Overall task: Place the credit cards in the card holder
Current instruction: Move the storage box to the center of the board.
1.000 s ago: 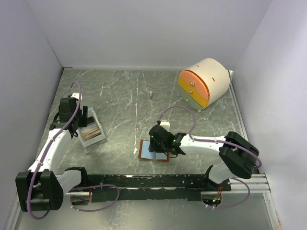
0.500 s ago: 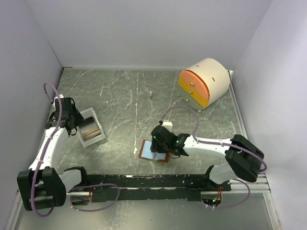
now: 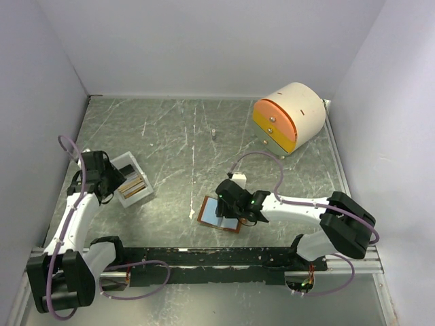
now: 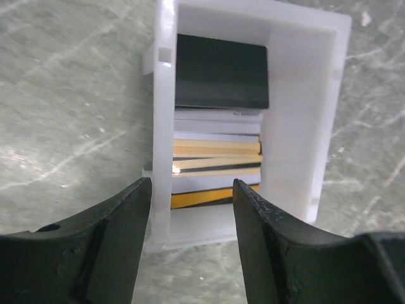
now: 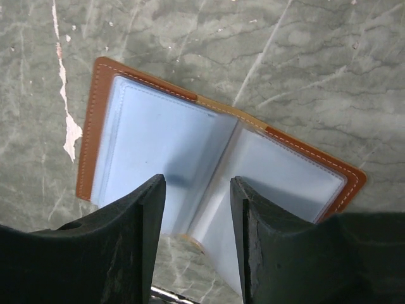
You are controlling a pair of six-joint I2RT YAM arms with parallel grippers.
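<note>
**Top external view.** The table (image 3: pixel 177 136) carries a white tray (image 3: pixel 126 162) at the left, and the credit cards (image 3: pixel 134 185) are stacked inside it. The left gripper (image 3: pixel 111 180) sits at the tray's left side. The card holder (image 3: pixel 212 212) lies open near the middle of the table, well apart from the tray. The right gripper (image 3: pixel 236 209) is over its right half. A cream-and-orange round drawer unit (image 3: pixel 289 115) stands at the far right.

**Left wrist view.** The left gripper (image 4: pixel 192 187) has its jaws spread and nothing is pinched between them. They frame the near end of the white tray (image 4: pixel 297 126). One finger is outside the tray's left wall and the other is over its interior. Contact with the tray cannot be determined. The credit cards (image 4: pixel 218 158) stand on edge in the tray, all of them inside it: a dark one at the far end, then pale and gold-yellow ones.

**Right wrist view.** The right gripper (image 5: pixel 196 183) has its jaws spread and holds nothing. It is above the centre fold of the card holder (image 5: pixel 152 145), which lies flat with its pale blue pockets facing up and its brown stitched border showing. No card is visible in the pockets.
</note>
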